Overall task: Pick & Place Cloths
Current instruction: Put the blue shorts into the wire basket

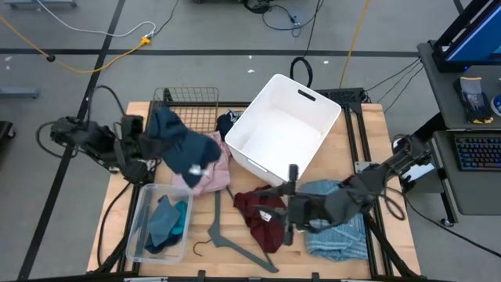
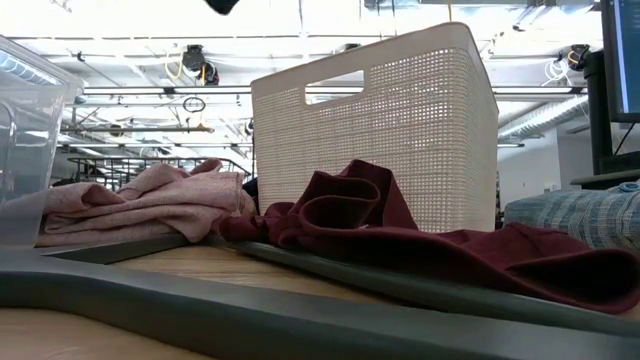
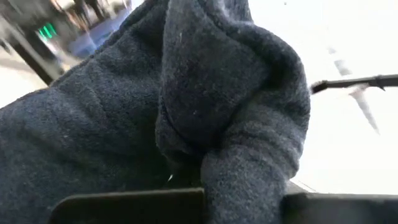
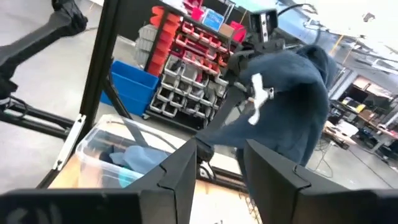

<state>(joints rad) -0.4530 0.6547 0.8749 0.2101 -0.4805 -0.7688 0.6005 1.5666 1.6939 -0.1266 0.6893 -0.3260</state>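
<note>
left pincer (image 1: 145, 153) clamps the navy cloth (image 1: 182, 145), soft, limp, best gripped at a bunched fold; right pincer (image 1: 291, 210) empty, apart.

Navy cloth (image 1: 178, 142), pink cloth (image 1: 210, 175), maroon cloth (image 1: 262, 211) — white bin (image 1: 283, 129), grey hanger (image 1: 231, 239).

I am looking into a robotics lab or workshop, not a home. The wooden table (image 1: 356, 129) stands on a bare concrete floor (image 1: 211, 31) marked with dark tape lines, with loose cables (image 1: 94, 39) trailing across it. Off the table's right edge sits a workstation with a keyboard (image 1: 477, 153) and a blue-lit monitor (image 1: 477, 27). Beyond the table I see racks of red and grey parts bins (image 4: 186, 65), a blue crate (image 4: 130, 87), and an open industrial ceiling with pipes and strip lights (image 2: 150, 95).
</note>
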